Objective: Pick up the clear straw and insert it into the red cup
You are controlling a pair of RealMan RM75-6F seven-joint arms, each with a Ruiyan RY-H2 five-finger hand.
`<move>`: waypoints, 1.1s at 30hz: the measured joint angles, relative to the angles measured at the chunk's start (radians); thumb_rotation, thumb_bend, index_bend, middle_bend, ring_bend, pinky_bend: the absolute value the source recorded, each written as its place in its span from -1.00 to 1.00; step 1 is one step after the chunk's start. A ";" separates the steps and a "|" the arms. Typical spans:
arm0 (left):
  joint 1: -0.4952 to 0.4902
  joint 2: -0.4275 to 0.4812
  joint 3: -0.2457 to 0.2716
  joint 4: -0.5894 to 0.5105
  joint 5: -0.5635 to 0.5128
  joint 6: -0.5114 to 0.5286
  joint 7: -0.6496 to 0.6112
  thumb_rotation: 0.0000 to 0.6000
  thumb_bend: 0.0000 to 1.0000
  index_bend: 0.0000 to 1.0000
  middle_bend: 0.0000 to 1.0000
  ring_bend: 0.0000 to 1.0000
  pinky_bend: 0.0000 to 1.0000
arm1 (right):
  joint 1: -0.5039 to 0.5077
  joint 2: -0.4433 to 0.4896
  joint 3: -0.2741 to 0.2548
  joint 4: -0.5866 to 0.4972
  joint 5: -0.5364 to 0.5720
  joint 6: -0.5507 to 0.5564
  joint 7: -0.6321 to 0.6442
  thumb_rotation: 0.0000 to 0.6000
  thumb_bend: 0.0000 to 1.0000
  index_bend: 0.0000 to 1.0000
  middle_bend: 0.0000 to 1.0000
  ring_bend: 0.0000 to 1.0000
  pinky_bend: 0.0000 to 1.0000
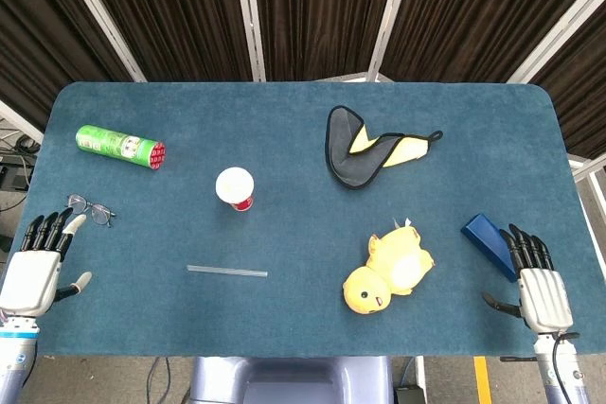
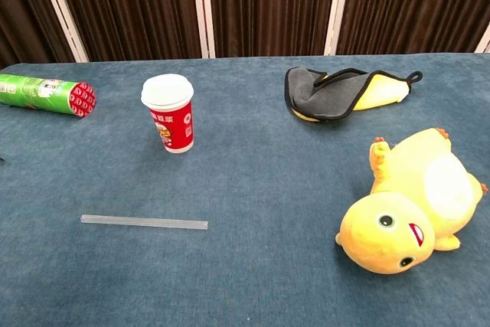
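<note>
The clear straw (image 1: 226, 272) (image 2: 144, 222) lies flat on the blue table, left of centre near the front. The red cup (image 1: 235, 188) (image 2: 168, 113) with a white lid stands upright behind it. My left hand (image 1: 40, 265) is held above the table's front left corner, fingers apart and empty, well left of the straw. At the front right my right hand (image 1: 536, 281) is likewise open and holds nothing. Neither hand shows in the chest view.
A green can (image 1: 119, 147) (image 2: 47, 94) lies at the back left and glasses (image 1: 90, 208) near my left hand. A yellow plush duck (image 1: 387, 272) (image 2: 409, 212), a grey-yellow mitt (image 1: 371, 149) (image 2: 343, 92) and a blue block (image 1: 489, 241) occupy the right side.
</note>
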 measured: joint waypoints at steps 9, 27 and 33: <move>0.002 0.001 0.002 -0.004 0.005 0.005 0.007 1.00 -0.55 -0.81 -1.00 -1.00 -1.00 | -0.002 0.003 -0.002 -0.002 -0.003 0.003 0.008 1.00 -0.92 -1.00 -1.00 -1.00 -1.00; -0.002 0.004 0.004 -0.012 0.008 -0.002 0.012 1.00 -0.55 -0.81 -1.00 -1.00 -1.00 | -0.003 0.011 0.003 -0.014 -0.003 0.013 0.012 1.00 -0.93 -1.00 -1.00 -1.00 -1.00; -0.004 0.007 0.010 -0.023 0.010 -0.011 0.020 1.00 -0.55 -0.74 -1.00 -1.00 -1.00 | -0.004 0.013 0.003 -0.018 -0.006 0.017 0.016 1.00 -0.93 -1.00 -1.00 -1.00 -1.00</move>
